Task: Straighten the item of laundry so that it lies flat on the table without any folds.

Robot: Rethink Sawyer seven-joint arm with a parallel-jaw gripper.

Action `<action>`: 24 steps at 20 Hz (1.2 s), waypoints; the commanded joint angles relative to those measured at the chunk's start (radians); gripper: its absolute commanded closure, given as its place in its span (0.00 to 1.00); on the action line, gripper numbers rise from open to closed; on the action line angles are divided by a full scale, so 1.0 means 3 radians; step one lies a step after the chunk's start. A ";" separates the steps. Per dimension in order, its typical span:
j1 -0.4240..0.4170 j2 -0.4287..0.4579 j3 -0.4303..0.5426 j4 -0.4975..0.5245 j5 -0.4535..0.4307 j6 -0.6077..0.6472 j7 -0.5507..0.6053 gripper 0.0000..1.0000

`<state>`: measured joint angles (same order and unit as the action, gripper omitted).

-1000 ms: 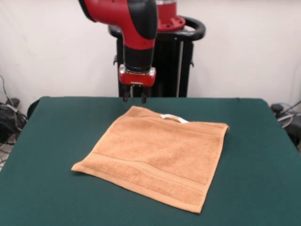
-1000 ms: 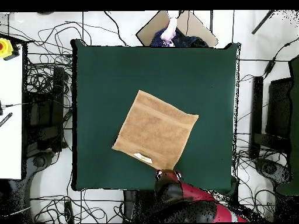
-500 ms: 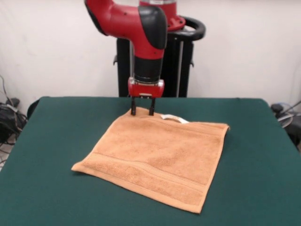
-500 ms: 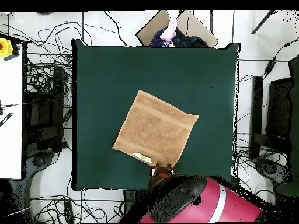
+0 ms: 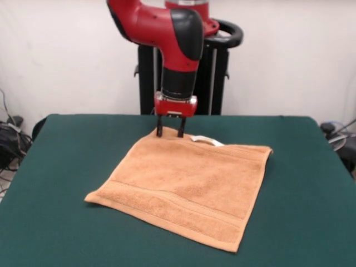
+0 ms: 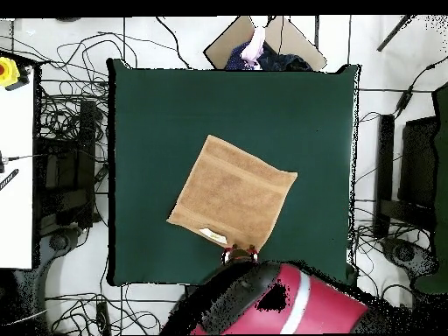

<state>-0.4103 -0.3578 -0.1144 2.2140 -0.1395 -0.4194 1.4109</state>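
Large rectangular table with dark green felt-like top [image 5: 67, 167] [image 6: 157, 114]. Red and black robot arm [image 5: 167, 33] [image 6: 280, 306] coming down over the table edge nearest the towel's tagged corner. Small, roughly square orange-tan terry towel [image 5: 183, 186] [image 6: 232, 194] spread near the table's middle, turned diamond-wise to the table edges, lying flat with no clear folds; woven border bands running along two opposite sides. One corner of towel right under the gripper. Pile of cloth items just beyond the table's far edge from the arm in the overhead view, well apart from towel. Gripper [image 5: 169, 133] [image 6: 240, 254] with two dark fingers [image 5: 159, 130] apart, straddling the towel corner, tips at or touching the cloth; contact hard to tell. Small white tag [image 5: 203, 139] [image 6: 211, 234] on towel edge just beside the gripper, sticking up a bit.
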 commanded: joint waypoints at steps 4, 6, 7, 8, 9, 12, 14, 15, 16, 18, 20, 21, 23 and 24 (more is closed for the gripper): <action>0.0268 0.0303 -0.0348 -0.0563 0.0152 0.0875 0.0146 0.00; 0.0167 0.0458 -0.0512 -0.0638 -0.0083 0.0804 0.0020 0.00; 0.0177 0.0558 -0.0620 -0.0703 -0.0157 0.0763 -0.0032 0.00; 0.0205 0.0675 -0.0732 -0.0781 -0.0209 0.0710 -0.0066 0.00; 0.0210 0.0790 -0.0815 -0.0868 -0.0268 0.0627 -0.0079 0.00; 0.0128 0.1128 -0.0950 -0.1099 -0.0429 0.0241 -0.0009 0.00; 0.0080 0.1327 -0.0991 -0.1245 -0.0485 0.0005 0.0062 0.00; 0.0050 0.1397 -0.0990 -0.1292 -0.0504 -0.0096 0.0097 0.00; 0.0019 0.1468 -0.0988 -0.1340 -0.0523 -0.0198 0.0131 0.00; -0.0009 0.1547 -0.0983 -0.1391 -0.0532 -0.0293 0.0164 0.00; -0.0028 0.1570 -0.0978 -0.1408 -0.0554 -0.0301 0.0169 0.00; -0.0036 0.1567 -0.0979 -0.1406 -0.0567 -0.0299 0.0168 0.00; -0.0057 0.1557 -0.0980 -0.1394 -0.0592 -0.0310 0.0165 0.00; -0.0111 0.1524 -0.0938 -0.1384 -0.0646 -0.0272 0.0181 0.00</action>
<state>-0.3634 -0.1575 -0.3267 2.1347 -0.4749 -0.8677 1.4115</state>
